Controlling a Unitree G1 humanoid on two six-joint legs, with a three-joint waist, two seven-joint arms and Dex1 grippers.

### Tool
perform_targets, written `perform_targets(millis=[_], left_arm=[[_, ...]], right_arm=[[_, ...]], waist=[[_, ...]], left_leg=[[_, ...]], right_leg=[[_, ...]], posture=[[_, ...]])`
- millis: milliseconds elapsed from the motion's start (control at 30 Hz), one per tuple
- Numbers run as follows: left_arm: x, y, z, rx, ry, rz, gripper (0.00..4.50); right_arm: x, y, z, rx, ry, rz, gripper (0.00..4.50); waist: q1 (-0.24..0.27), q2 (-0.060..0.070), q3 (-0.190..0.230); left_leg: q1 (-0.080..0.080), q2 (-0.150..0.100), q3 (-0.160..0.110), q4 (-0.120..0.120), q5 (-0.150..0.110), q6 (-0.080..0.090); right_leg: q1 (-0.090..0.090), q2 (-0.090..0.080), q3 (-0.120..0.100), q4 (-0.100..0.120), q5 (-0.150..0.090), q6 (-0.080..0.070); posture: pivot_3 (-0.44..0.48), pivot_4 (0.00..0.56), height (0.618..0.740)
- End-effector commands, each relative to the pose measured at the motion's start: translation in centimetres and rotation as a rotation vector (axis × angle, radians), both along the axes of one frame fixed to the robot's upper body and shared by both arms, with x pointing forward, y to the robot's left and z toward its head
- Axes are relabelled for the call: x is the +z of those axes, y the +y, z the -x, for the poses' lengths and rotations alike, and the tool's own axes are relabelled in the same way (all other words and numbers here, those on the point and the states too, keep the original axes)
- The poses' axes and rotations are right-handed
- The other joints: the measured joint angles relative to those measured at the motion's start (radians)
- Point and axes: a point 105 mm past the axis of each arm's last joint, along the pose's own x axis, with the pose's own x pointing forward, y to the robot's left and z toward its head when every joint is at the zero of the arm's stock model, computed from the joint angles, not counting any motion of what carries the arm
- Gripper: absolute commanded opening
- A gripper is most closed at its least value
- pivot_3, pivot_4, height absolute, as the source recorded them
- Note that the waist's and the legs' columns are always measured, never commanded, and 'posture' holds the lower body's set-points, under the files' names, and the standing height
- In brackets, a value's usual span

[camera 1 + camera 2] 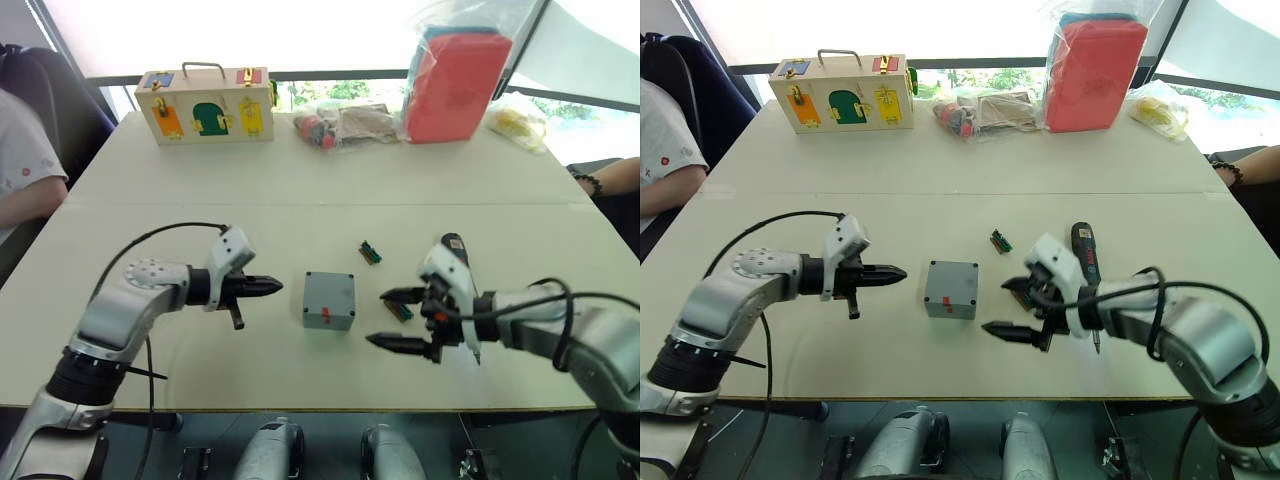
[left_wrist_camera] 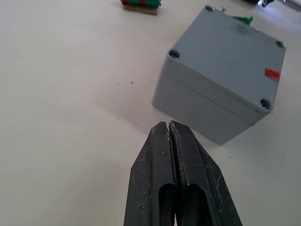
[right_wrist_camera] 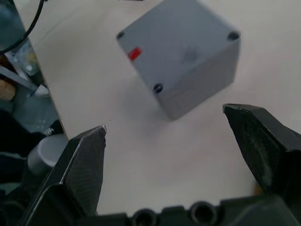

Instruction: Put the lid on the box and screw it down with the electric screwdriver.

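Mid-table, box (image 1: 329,300) w/ lid (image 2: 230,52) on sits apart between shut left pincer (image 1: 272,287) & wide right pincer (image 1: 398,319).

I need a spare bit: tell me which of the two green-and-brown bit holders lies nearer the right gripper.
The bit holder lying between the right gripper's open fingers, just right of the box. The other bit holder lies farther back on the table.

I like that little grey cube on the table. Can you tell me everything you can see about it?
The box is a small grey cube that looks like plastic. Its lid is already on top, with a screw hole at each corner and a small red mark near one edge. It sits flat on the pale table, with nothing touching it. The shut left tool points at it from one side, and the open right tool faces it from the other.
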Motion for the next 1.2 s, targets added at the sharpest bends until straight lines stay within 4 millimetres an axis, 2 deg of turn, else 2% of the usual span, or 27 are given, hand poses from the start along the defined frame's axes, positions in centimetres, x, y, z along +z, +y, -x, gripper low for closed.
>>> perform_targets(millis=[33,333,500,667,833,933,1033,1133,1200], left_arm=[[-0.2,-1.0,-0.1,-0.028,-0.043,-0.020,0.00],[-1.1,-2.3,-1.1,-0.066,-0.049,-0.026,0.00],[-0.9,-3.1,-2.0,-0.095,-0.074,-0.032,0.00],[-0.2,-3.6,-3.4,-0.105,-0.103,-0.027,0.00],[0.4,-3.4,-4.6,-0.081,-0.134,-0.036,0.00],[0.5,-2.0,-4.8,-0.049,-0.144,-0.072,0.00],[0.1,-0.3,-4.3,-0.028,-0.140,-0.128,0.00],[-0.2,0.3,-2.7,-0.055,-0.090,-0.132,0.00],[-0.6,0.3,-0.8,-0.104,-0.042,-0.133,0.00]], right_arm=[[-0.3,0.6,-0.2,0.007,-0.048,0.008,4.27],[-1.6,2.0,-1.0,0.015,-0.035,-0.008,4.27],[-1.9,3.5,-0.2,0.077,0.000,-0.035,4.27],[-1.3,4.7,0.6,0.119,0.033,-0.079,4.27],[-0.9,5.3,1.1,0.132,0.045,-0.101,4.27],[-0.4,4.6,0.9,0.105,0.026,-0.088,4.27],[-0.2,2.7,-0.5,0.046,-0.051,-0.005,4.27],[-0.3,0.9,-2.3,0.010,-0.115,0.066,4.27],[-0.3,0.2,-3.5,0.014,-0.152,0.096,4.27]], waist=[[-0.001,0.000,0.000],[0.001,0.000,0.000],[0.000,0.000,0.000],[0.000,0.000,0.000],[-0.002,0.000,0.000],[-0.002,0.000,0.000],[-0.003,0.000,0.000],[-0.004,0.000,0.000],[-0.003,0.000,0.000]], left_leg=[[0.000,0.000,0.000,0.000,0.000,0.000],[0.000,0.002,0.000,-0.002,0.002,-0.003],[0.000,0.001,0.000,-0.002,0.002,-0.003],[0.000,0.001,0.000,-0.002,0.002,-0.003],[0.000,0.001,0.000,-0.002,0.002,-0.003],[0.000,0.001,0.000,-0.002,0.002,-0.003],[0.000,0.001,0.000,-0.002,0.002,-0.003],[0.000,0.001,0.000,-0.002,0.001,-0.002],[0.000,0.001,0.000,-0.002,0.002,-0.003]], right_leg=[[0.000,-0.001,0.000,0.000,0.000,0.000],[-0.002,0.000,0.000,0.000,0.000,-0.001],[-0.002,0.001,-0.001,0.000,0.000,-0.001],[-0.002,0.001,-0.001,0.001,0.000,0.000],[-0.002,0.002,-0.002,0.001,0.000,0.000],[-0.002,0.002,-0.002,0.001,0.001,0.000],[-0.002,0.002,-0.002,0.002,0.000,0.000],[-0.002,0.002,-0.002,0.002,0.000,0.000],[-0.002,0.002,-0.002,0.002,0.000,0.000]], posture=[[0.000,0.150,0.740],[0.000,0.150,0.740],[0.000,0.150,0.740],[0.000,0.150,0.740],[0.000,0.150,0.740],[0.000,0.150,0.740],[0.000,0.150,0.740],[0.000,0.150,0.740],[0.000,0.150,0.740]])
